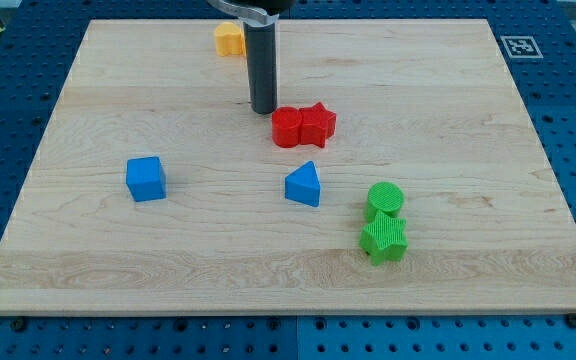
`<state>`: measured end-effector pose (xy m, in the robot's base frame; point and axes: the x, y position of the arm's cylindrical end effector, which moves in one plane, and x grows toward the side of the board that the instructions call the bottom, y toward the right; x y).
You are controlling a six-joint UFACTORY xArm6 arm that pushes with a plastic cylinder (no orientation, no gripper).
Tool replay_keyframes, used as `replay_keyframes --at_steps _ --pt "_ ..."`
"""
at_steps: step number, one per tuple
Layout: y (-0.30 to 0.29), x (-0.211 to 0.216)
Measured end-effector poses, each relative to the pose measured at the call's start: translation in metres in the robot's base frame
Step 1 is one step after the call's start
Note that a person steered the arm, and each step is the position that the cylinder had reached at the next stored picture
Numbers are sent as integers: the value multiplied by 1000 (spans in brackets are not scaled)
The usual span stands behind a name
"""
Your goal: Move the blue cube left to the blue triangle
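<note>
The blue cube [146, 178] sits on the wooden board at the view's left of centre. The blue triangle [304, 185] lies near the middle of the board, well to the cube's right. My tip [263, 109] rests on the board above both of them, up and to the left of the triangle and just left of the red blocks. It touches no block.
A red cylinder [287, 127] and a red star [317, 123] sit together right of my tip. A green cylinder [385, 200] and a green star [383, 239] stand at the lower right. A yellow block [229, 38] is at the top, partly behind the rod.
</note>
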<state>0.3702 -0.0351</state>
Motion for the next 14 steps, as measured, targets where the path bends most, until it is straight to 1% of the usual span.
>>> replay_keyframes --at_steps 3,4,5,6,7,8,9,10,11,12,13,14 --pt "-5 0" --pt "-36 0" --pt "-89 3" --pt "-108 59" --pt "-128 66" --pt "-163 60" --pt "-167 102" --pt "-172 125" --pt "-139 147" --pt "-106 147" --pt "-112 147" --pt "-164 138"
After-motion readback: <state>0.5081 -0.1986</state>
